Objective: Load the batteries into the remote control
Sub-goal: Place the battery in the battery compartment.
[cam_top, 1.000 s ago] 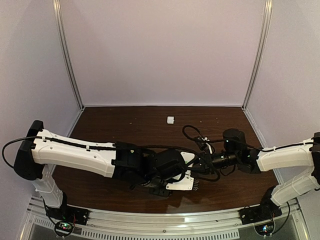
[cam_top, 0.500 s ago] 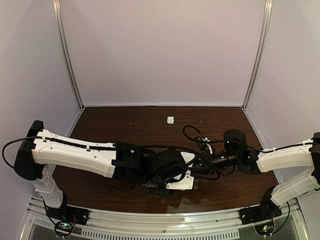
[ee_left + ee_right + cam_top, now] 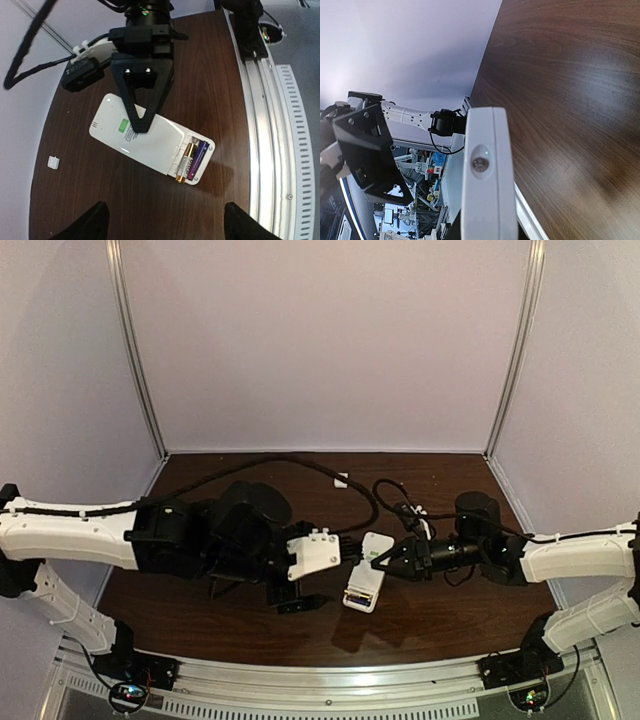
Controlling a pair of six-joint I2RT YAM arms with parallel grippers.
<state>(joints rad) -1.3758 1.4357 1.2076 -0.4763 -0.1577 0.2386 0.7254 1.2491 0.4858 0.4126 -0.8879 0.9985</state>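
The slim white rectangular plastic remote control (image 3: 150, 142) is turned plain back up, with a small green label towards its 10 o'clock end in the left wrist view. The battery bay at its 4 o'clock end is uncovered. In that bay the two slim cylindrical batteries (image 3: 190, 160), one gold-toned and one purple-blue, lie side by side at right angles to the remote's length. The remote looks to be held a little above the dark brown wooden tabletop (image 3: 200, 485), since its shadow falls on the wood beside it. The black two-finger right gripper (image 3: 140, 124) reaches in from 12 o'clock in that view, its jaws clenched on the remote control around the middle, one triangular finger flat on the back just beside the green label. The right wrist camera sees the remote end-on, with a small round window in its end face. In the top view the remote sits near the middle of the tabletop towards the near edge, and the right gripper comes at it from 3 o'clock. The black left gripper (image 3: 167, 225) is at the remote's 9 o'clock, apart from it, jaws released and spread wide with nothing between them. A small flat white squarish plastic piece (image 3: 341, 480) lies well apart on the tabletop, at 12 o'clock from the remote towards the far wall.
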